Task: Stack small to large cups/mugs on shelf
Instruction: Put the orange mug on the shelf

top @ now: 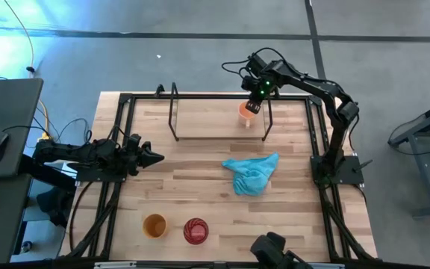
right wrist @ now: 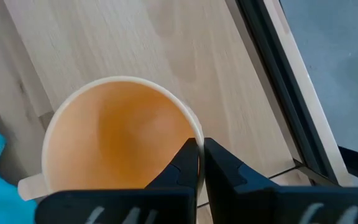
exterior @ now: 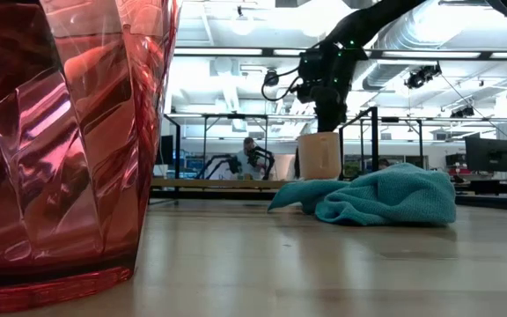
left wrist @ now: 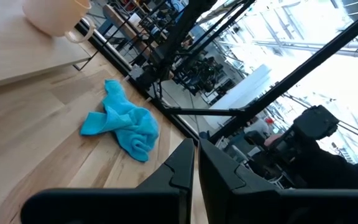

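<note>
The light orange mug [top: 245,112] stands on the shelf [top: 200,119], near the shelf's right end, with its base on the light-wood board [left wrist: 17,56]. My right gripper [right wrist: 201,152] is over the mug's rim, shut on it. The red ribbed cup [top: 195,231] and the yellow-orange cup [top: 154,225] stand on the table near its near edge. The red cup [exterior: 60,132] fills the left of the low view. My left gripper [top: 157,157] waits shut and empty above the table's left side. My right gripper pinches the mug's rim [right wrist: 194,127] on the side opposite the handle [right wrist: 27,186], one finger inside the cup and one outside. The fingers come from above, pointing down. The mug is upright, and its base appears to rest on the shelf board [exterior: 201,183].
A crumpled turquoise cloth [top: 252,173] lies on the table in front of the shelf's right end. Thin black rods [top: 175,112] frame the shelf, and a black frame [top: 319,142] runs along the table's edges. Bare butcher-block top [top: 178,187] lies between the cloth and my left gripper.
</note>
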`<control>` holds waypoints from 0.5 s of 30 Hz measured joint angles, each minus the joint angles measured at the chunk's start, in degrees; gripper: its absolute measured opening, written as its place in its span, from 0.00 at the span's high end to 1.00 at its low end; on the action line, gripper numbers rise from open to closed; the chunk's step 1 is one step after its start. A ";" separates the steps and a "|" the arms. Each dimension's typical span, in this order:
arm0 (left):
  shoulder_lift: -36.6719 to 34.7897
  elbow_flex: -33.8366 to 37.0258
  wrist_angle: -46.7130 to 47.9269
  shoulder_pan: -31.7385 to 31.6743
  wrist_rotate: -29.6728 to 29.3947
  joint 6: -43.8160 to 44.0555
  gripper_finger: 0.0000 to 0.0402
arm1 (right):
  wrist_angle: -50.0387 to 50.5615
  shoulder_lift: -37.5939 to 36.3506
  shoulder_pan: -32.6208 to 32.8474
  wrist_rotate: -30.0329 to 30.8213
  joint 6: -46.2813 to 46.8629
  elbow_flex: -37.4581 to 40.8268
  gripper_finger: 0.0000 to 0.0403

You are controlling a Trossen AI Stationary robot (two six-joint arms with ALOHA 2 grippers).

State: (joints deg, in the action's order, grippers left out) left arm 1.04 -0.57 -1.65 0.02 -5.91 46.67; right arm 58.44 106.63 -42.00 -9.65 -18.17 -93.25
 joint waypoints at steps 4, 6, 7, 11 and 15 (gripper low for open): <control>0.00 -0.01 0.00 0.01 -0.09 -0.34 0.97 | -0.05 0.00 0.00 -0.50 -0.35 0.00 1.00; 0.00 0.00 0.00 0.01 -0.13 -0.34 0.97 | -0.25 0.00 0.00 -0.89 -0.35 0.00 1.00; 0.00 0.00 0.00 0.00 -0.13 -0.34 0.97 | -0.51 0.00 0.00 -1.04 -0.35 0.00 1.00; 0.00 0.00 0.00 0.00 -0.13 -0.34 0.97 | -1.32 0.00 0.00 -1.11 -0.35 0.00 1.00; 0.00 -0.01 -0.02 0.01 -0.13 -0.32 0.97 | -1.34 0.00 0.02 -1.09 -0.35 0.00 1.00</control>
State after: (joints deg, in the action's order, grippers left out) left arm 1.04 -0.58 -1.67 0.03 -6.04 46.35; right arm 57.10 106.63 -41.98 -10.74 -18.52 -93.25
